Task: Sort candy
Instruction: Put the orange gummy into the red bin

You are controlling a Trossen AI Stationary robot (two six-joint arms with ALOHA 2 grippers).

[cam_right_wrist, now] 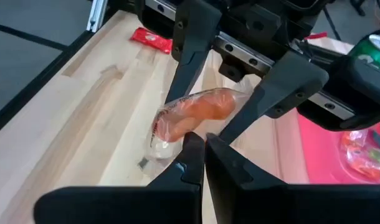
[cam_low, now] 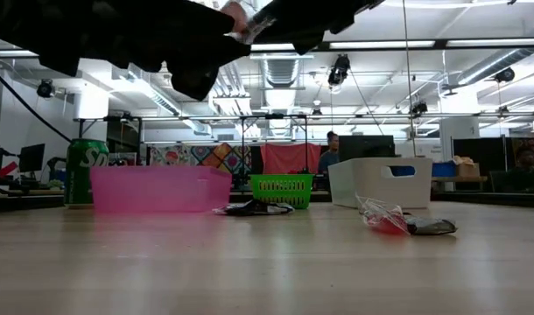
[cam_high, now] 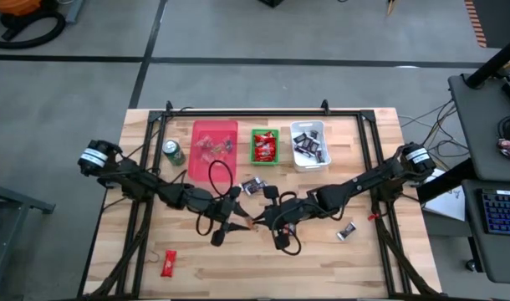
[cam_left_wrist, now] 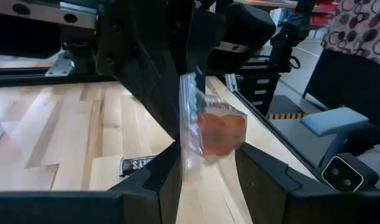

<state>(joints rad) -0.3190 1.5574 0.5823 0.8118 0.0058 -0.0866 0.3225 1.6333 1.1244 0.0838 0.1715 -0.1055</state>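
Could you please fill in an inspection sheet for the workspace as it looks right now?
Surface: wooden table, bare slats.
Job's things: pink bin, green basket, white bin each hold sweets; clear-wrapped orange candy held mid-air; red candy and dark candy loose.
Clutter: green can.
Grippers: left gripper and right gripper both shut on the orange candy.
Cables: black loops along arms.
Surroundings: a seated person behind.

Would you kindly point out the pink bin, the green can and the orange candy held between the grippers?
pink bin (cam_high: pixel 206 131): high view, bare floor near its far end.
green can (cam_high: pixel 173 151): high view, its top.
orange candy (cam_right_wrist: pixel 199 112): right wrist view, the orange middle.
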